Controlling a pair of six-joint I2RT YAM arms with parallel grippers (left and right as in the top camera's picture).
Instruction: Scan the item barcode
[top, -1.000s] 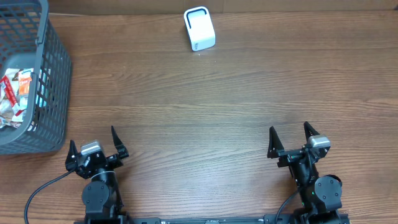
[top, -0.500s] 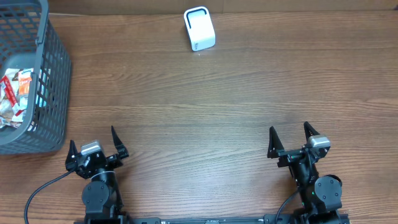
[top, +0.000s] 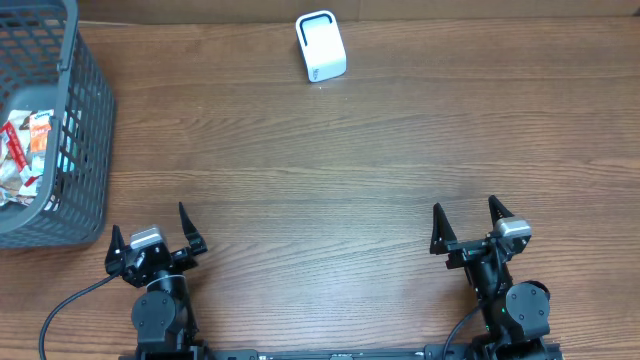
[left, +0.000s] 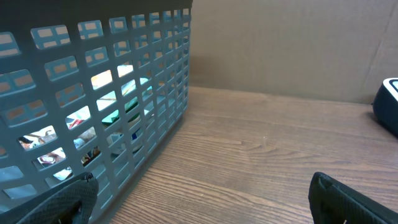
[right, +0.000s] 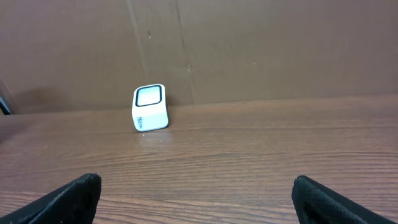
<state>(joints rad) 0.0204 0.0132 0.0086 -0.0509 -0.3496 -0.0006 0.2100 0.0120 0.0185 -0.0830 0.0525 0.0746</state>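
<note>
A white barcode scanner (top: 321, 46) with a dark window stands upright at the table's far edge; it also shows in the right wrist view, scanner (right: 150, 107). Packaged items (top: 26, 160) lie inside a grey mesh basket (top: 85, 150) at the far left, glimpsed through the basket wall (left: 93, 106) in the left wrist view. My left gripper (top: 152, 233) rests open near the front left edge, beside the basket, nothing between its fingers. My right gripper (top: 467, 223) rests open near the front right edge, empty, facing the scanner.
A brown cardboard wall (right: 249, 50) backs the table behind the scanner. A black cable (top: 60, 315) trails from the left gripper. Bare wooden tabletop (top: 320, 170) lies between the grippers and the scanner.
</note>
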